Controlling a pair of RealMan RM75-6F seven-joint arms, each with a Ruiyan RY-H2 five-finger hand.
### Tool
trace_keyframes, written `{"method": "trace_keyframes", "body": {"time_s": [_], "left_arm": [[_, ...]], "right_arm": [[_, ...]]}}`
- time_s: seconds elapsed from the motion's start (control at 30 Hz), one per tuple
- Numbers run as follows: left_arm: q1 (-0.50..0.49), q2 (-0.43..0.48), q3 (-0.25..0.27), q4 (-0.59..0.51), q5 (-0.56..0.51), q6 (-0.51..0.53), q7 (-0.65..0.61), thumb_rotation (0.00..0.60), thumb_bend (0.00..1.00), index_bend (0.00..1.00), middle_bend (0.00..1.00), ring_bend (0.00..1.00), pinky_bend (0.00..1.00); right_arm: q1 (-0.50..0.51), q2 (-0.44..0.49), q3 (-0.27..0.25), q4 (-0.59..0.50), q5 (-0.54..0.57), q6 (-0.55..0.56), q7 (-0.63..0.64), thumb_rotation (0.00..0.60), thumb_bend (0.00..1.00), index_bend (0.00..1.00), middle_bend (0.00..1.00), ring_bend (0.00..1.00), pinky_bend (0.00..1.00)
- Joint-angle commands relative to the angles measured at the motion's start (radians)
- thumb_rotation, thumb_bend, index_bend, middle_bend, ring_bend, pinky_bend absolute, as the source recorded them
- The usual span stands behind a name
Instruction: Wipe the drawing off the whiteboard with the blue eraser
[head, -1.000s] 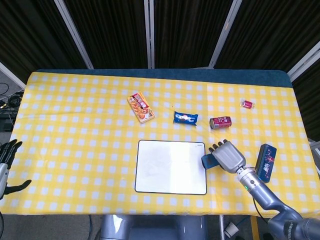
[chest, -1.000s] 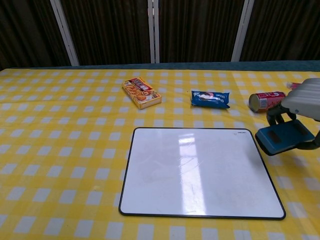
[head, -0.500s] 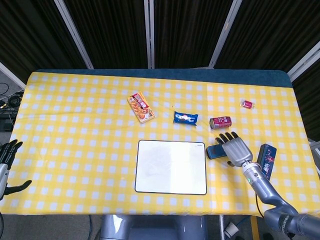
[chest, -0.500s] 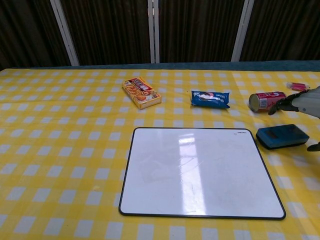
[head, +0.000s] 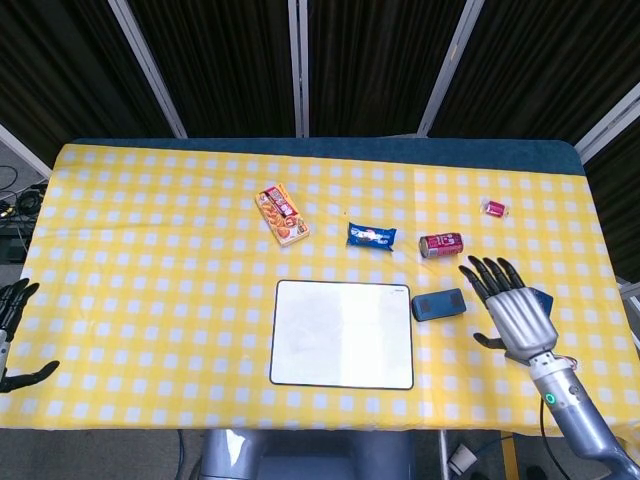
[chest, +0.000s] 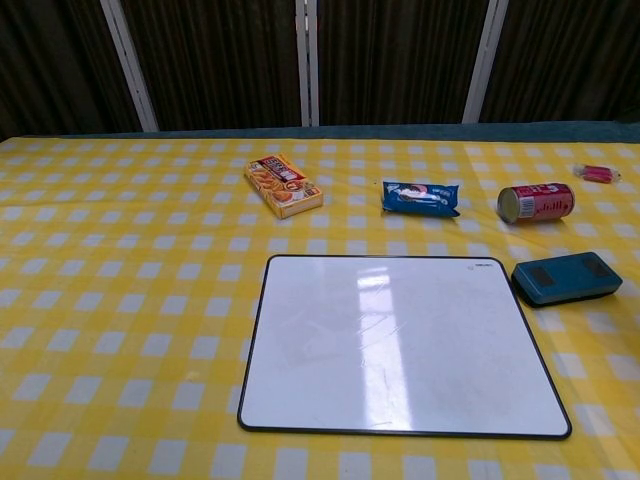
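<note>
The whiteboard (head: 342, 333) (chest: 400, 343) lies flat near the table's front edge, its surface white with only faint smudges. The blue eraser (head: 439, 304) (chest: 566, 277) lies on the checked cloth just right of the board's upper right corner, with nothing touching it. My right hand (head: 514, 311) hovers to the right of the eraser, fingers spread and empty; the chest view does not show it. My left hand (head: 12, 330) sits at the far left edge, off the table, fingers apart and holding nothing.
Behind the board lie an orange snack box (head: 282, 214) (chest: 284, 185), a blue snack packet (head: 371, 236) (chest: 421, 197), a red can on its side (head: 440, 244) (chest: 535, 202) and a small pink wrapper (head: 495, 208) (chest: 598, 173). A dark blue box (head: 540, 298) peeks from behind my right hand.
My right hand set the eraser down beside the board, let go, then drew back to the right and upward with fingers spread. The left hand barely moved.
</note>
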Motion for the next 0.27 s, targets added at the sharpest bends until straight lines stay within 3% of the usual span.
{"method": "trace_keyframes", "body": {"time_s": [0.03, 0.27], "left_arm": [[0.006, -0.004, -0.001, 0.007, 0.012, 0.015, -0.01, 0.6, 0.0, 0.0, 0.0, 0.0, 0.0], [0.02, -0.001, 0.009, 0.012, 0.053, 0.045, -0.04, 0.6, 0.0, 0.0, 0.0, 0.0, 0.0]], "right_arm": [[-0.101, 0.035, -0.023, -0.035, -0.073, 0.143, 0.086, 0.6, 0.0, 0.09, 0.0, 0.0, 0.0], [-0.188, -0.007, -0.009, 0.029, -0.105, 0.279, 0.112, 0.6, 0.0, 0.08, 0.0, 0.0, 0.0]]}}
